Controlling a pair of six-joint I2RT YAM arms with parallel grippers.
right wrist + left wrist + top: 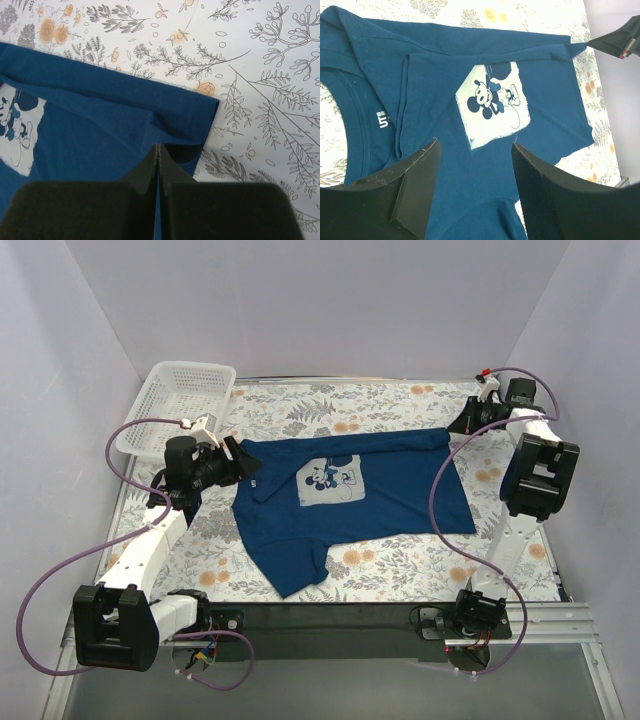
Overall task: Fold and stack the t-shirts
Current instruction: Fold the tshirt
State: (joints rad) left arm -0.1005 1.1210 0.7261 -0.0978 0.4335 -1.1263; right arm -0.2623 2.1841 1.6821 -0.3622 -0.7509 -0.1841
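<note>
A dark navy-blue short-sleeved cotton t-shirt [400,495] with a light grey square cartoon print [330,481] lies spread front up and creased across the middle of the floral-patterned table [420,562]. The right tool [157,150] is pinched closed on its far hem corner. The left tool [475,145] hangs partly open over the collar end, holding nothing.

The top external camera sits high behind both arm bases, looking down and forward over the whole floral-patterned table [420,562]. The left wrist camera hangs fairly near above the dark navy-blue cotton t-shirt [555,100], facing past its own black jaws across the chest to the table's far side. The right wrist camera is the closest, looking down past its jaws at one shirt corner and the bare floral surface beyond. All three views share the light grey square cartoon print [330,481].
</note>
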